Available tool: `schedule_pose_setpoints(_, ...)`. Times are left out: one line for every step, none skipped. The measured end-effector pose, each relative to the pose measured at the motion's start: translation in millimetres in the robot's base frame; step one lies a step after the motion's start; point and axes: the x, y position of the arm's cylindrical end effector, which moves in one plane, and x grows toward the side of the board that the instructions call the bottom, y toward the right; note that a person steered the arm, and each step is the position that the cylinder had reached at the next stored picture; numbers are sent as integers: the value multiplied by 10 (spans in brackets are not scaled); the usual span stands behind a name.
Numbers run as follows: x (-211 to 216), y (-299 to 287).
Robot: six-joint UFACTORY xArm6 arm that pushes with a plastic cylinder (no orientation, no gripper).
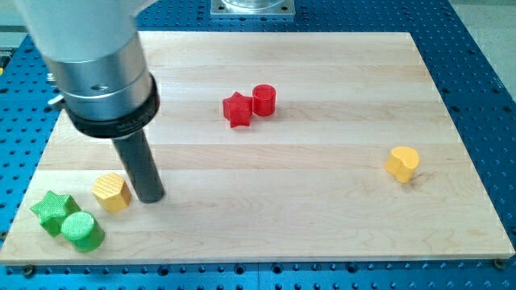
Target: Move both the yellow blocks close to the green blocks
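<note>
A green star block (53, 212) and a green cylinder block (82, 231) sit touching at the board's bottom left corner. A yellow hexagonal block (111, 192) lies just up and right of them, a small gap from the star. My tip (149, 197) rests on the board right beside this yellow block, on its right side, about touching it. A second yellow block (401, 163), rounded with a pointed side, sits alone far at the view's right.
A red star block (237, 109) and a red cylinder block (264, 100) sit touching near the top centre. The wooden board (322, 217) lies on a blue perforated table. The arm's large grey body (97, 64) covers the board's top left.
</note>
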Motion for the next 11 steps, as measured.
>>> schedule_pose_setpoints(105, 992)
schedule_pose_setpoints(150, 2409)
schedule_pose_setpoints(-19, 3845)
schedule_pose_setpoints(-309, 4137)
schedule_pose_setpoints(-498, 2647)
schedule_pose_setpoints(-350, 1336)
schedule_pose_setpoints(-296, 1696)
schedule_pose_setpoints(-69, 871)
schedule_pose_setpoints(101, 461)
schedule_pose_setpoints(205, 1420)
schedule_pose_setpoints(444, 1349)
